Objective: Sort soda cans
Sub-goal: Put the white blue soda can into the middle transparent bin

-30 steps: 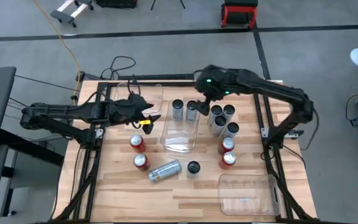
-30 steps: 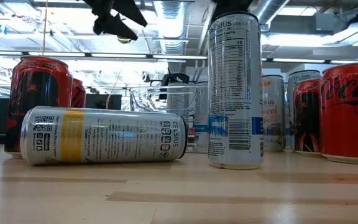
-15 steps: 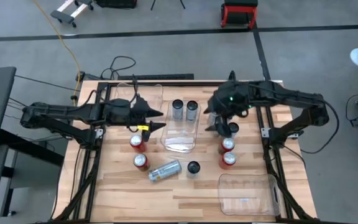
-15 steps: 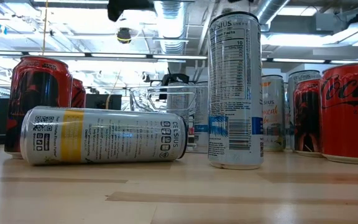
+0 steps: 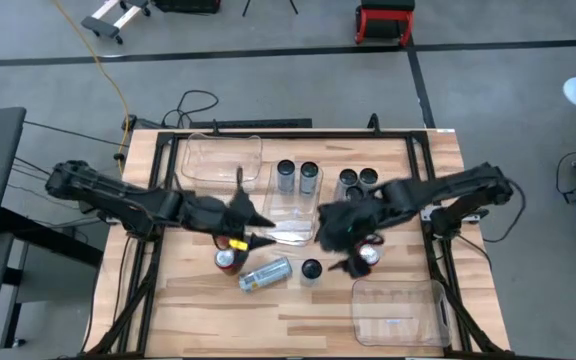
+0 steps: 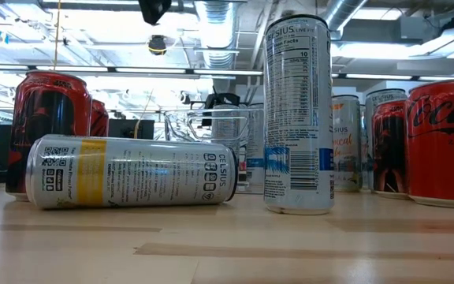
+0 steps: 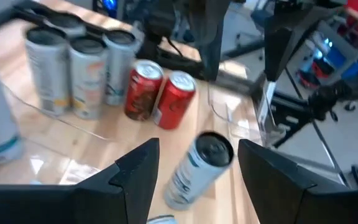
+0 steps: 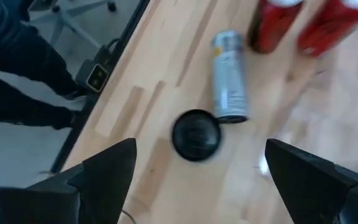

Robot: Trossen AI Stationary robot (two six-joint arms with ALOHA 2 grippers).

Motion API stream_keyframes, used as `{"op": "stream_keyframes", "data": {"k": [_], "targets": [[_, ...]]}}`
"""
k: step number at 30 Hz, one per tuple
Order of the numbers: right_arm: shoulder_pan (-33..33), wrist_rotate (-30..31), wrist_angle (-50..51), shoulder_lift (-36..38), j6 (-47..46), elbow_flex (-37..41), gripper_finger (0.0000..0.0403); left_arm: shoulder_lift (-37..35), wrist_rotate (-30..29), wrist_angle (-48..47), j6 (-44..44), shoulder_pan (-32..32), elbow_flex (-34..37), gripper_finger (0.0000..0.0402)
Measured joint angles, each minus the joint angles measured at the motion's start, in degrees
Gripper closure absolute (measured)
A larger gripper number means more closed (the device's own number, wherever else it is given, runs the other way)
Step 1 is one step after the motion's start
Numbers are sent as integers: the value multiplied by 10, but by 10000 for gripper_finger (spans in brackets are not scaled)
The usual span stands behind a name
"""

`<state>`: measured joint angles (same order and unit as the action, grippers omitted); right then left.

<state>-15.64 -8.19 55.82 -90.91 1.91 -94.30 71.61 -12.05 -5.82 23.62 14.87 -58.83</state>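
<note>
I had both arms reaching in over the table [image 5: 268, 320] from opposite sides, because the loose soda cans that remained to be sorted lay between the 6 and 7 o'clock parts of it. The left gripper [image 5: 263, 230] hung just left of centre with its fingers moderately apart and nothing between them. In its wrist view it faced the upright dark can [image 5: 311, 270] at 6 o'clock, so I judged that can the likely pick. The right gripper [image 8: 201, 149], spread wide and carrying nothing, hovered above that same can from the 3 o'clock side. The fallen silver can [image 5: 265, 273] lay on its side just beside the dark can, toward 7 o'clock. A red can [image 5: 226, 260] stood near it, and another red can [image 5: 368, 255] stood at 4 o'clock. The middle bin [image 5: 290, 232] held two silver-grey cans [image 5: 286, 175] standing side by side at its far end. Four dark-topped cans [image 5: 348, 178] waited outside that bin at 1 o'clock. I saw no can in the bin at 11 o'clock [image 5: 223, 155]. The bin at 5 o'clock [image 5: 398, 310] seemed unfilled too, though its clear walls made that hard to confirm.
</note>
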Motion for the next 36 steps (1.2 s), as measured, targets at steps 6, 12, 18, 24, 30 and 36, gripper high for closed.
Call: {"op": "stream_keyframes", "data": {"k": [6,12,18,24,30,36], "targets": [[-13,-23,-39,-30,-72,1,30,41,-7,11,12,34,0,188],[-22,-8,-49,-64,-99,0,30,53,-8,9,10,59,0,188],[-25,12,-49,-125,-151,0,30,74,-8,4,11,73,0,188],[-32,31,-28,-149,-185,0,30,86,-20,5,13,94,0,188],[-40,74,4,-152,-196,0,30,87,-35,2,13,101,0,188],[-42,85,10,-152,-202,0,35,87,-35,1,11,101,0,188]]}}
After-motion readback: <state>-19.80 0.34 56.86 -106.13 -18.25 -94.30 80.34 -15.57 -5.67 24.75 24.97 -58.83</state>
